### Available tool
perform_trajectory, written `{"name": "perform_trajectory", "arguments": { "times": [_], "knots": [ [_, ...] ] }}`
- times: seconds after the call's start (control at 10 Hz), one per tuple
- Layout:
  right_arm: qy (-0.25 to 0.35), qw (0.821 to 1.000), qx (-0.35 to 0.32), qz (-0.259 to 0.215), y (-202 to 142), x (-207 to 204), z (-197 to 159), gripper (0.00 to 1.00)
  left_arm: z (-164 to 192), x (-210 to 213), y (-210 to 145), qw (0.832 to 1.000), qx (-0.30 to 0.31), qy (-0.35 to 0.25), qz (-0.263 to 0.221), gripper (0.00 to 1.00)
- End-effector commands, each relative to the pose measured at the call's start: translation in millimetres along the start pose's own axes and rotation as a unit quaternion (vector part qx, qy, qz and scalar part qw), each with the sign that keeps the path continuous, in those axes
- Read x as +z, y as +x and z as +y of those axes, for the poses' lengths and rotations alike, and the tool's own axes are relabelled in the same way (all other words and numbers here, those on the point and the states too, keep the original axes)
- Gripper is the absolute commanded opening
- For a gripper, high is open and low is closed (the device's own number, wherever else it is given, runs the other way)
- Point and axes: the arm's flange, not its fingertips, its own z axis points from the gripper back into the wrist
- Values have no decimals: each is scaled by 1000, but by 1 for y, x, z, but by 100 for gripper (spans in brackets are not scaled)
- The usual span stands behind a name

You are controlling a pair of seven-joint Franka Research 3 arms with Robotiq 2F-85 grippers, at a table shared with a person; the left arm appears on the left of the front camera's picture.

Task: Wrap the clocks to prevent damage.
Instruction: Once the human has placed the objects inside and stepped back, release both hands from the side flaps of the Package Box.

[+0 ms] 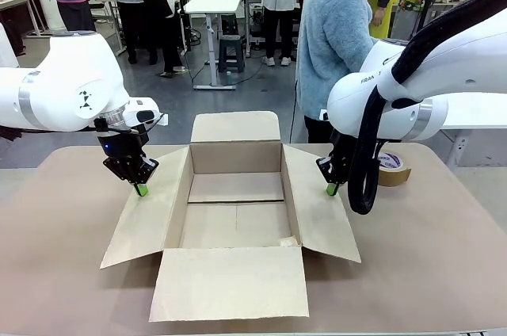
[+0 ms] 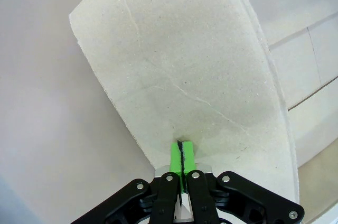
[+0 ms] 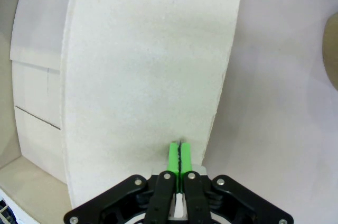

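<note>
White rounded arms [image 1: 71, 82], black claws [image 1: 140, 188] with green pads [image 2: 174, 158]

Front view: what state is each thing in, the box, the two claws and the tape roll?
Cardboard box: open, all four flaps spread outward, nothing seen inside.
Left gripper: shut, tips down on the left flap.
Right gripper: shut, tips down on the right flap.
Tape roll: lying flat on the table, partly hidden.

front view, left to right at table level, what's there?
left gripper → open cardboard box's floor → right gripper → tape roll
</note>
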Motion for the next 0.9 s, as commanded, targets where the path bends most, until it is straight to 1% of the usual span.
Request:
{"name": "perform_trajectory", "arguments": {
  "times": [0.0,0.8],
  "knots": [
    [0,1000,-2,0,-1,1,1,1,2,1,0,1000,0,2,3,0],
    [0,1000,-2,0,-1,1,1,1,2,1,0,1000,0,2,3,0]
  ]
}}
